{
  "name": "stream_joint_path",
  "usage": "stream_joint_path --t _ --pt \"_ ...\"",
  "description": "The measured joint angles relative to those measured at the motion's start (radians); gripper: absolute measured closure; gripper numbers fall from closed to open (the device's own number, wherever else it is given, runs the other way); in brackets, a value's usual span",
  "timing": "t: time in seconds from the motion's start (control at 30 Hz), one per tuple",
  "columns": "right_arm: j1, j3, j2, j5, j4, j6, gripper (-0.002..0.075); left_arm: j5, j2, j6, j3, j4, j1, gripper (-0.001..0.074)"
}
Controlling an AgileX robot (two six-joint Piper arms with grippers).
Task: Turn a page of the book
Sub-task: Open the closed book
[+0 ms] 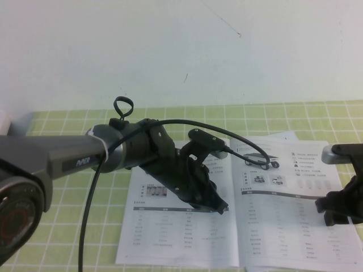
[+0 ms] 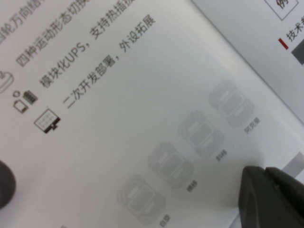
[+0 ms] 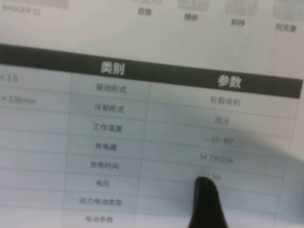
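Observation:
The book (image 1: 170, 238) lies open and flat on the green checked table. My left gripper (image 1: 220, 208) reaches in from the left and comes down near the book's middle fold. In the left wrist view this gripper (image 2: 265, 170) is shut, its dark tips together and down on a white leaf (image 2: 142, 118) printed with faint grey icons. The page (image 1: 283, 226) on the right carries a four-wheeled cart picture (image 1: 261, 161) and a grey table (image 3: 142, 142). My right gripper (image 1: 332, 211) sits low over this page's outer edge, at the view's right side.
A black cable (image 1: 249, 146) from the left wrist loops over the top of the book. The green grid cloth (image 1: 57, 238) runs back to a white wall. A small white object (image 1: 4, 122) sits at the far left edge.

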Motion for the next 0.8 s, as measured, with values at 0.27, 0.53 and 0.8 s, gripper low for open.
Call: stream_joint_path --t 0.27,0.53,0.8 --pt "-0.005 0.0 0.002 -0.004 0.023 0.0 0.0307 0.0 0.0 0.0 0.0 0.0 0.0 0.0738" --pt "-0.005 0.0 0.002 -0.008 0.029 0.0 0.0329 0.0 0.0 -0.002 0.0 0.0 0.0 0.0738" --pt "-0.005 0.0 0.002 -0.009 0.031 -0.002 0.0333 0.002 0.0 0.0 0.0 0.0 0.0 0.0738"
